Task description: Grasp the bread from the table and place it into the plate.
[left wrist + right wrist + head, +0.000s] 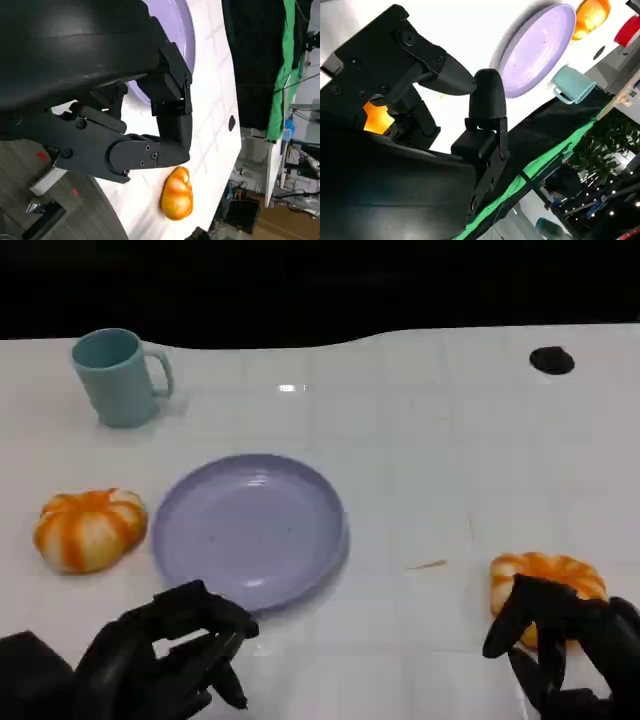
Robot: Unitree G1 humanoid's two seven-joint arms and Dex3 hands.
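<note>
The right hand point(565, 640) hangs over a bread point(548, 585) at the table's point(420, 470) near right, fingers curled above it, not gripping it. The left hand point(165, 660) hovers just before the plate point(250, 530), fingers loosely curled, holding nothing. A second bread point(90, 530) lies left of the plate, a cup point(118, 377) beyond it. No writing is legible anywhere.

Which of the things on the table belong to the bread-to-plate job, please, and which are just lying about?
Part of the job:
bread by the right hand
bread left of the plate
purple plate
right hand, empty above the near bread
left hand, holding nothing

Lying about:
teal mug
small black object
</note>
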